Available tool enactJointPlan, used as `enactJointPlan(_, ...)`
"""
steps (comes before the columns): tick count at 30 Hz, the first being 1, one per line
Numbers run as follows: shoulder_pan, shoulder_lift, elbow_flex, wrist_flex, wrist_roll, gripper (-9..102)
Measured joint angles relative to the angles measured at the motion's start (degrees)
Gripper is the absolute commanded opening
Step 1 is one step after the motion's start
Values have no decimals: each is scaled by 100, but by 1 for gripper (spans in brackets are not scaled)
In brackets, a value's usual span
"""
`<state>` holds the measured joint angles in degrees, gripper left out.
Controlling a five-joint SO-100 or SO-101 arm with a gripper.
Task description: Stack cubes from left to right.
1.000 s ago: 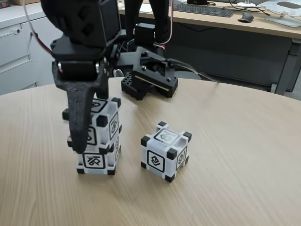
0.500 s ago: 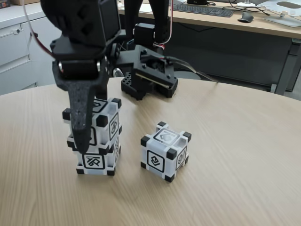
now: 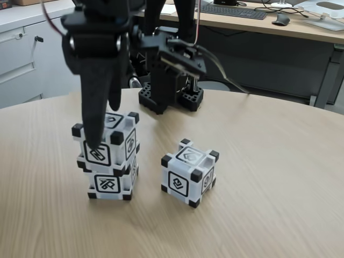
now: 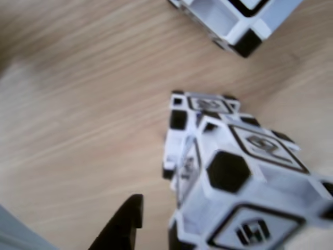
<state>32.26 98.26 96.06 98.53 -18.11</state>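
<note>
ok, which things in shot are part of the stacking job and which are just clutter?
Job:
- top cube, on the bottom cube
- loose cube, beside the stack
- gripper, open around the top cube

Clutter:
- keyboard and mouse on the desk behind
- drawer cabinet

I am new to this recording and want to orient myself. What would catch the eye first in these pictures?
In the fixed view, a two-cube stack stands at the left of the round wooden table, the upper cube slightly askew on the lower. The black tool is down around the upper cube, its fingers apart and off the cubes. A third cube sits alone on the table, right of the stack.
</note>
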Motion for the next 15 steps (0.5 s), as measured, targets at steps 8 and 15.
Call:
enactJointPlan(8, -492, 9, -475, 202, 149, 50)
enactJointPlan(15, -1125, 18, -589, 378, 290, 49)
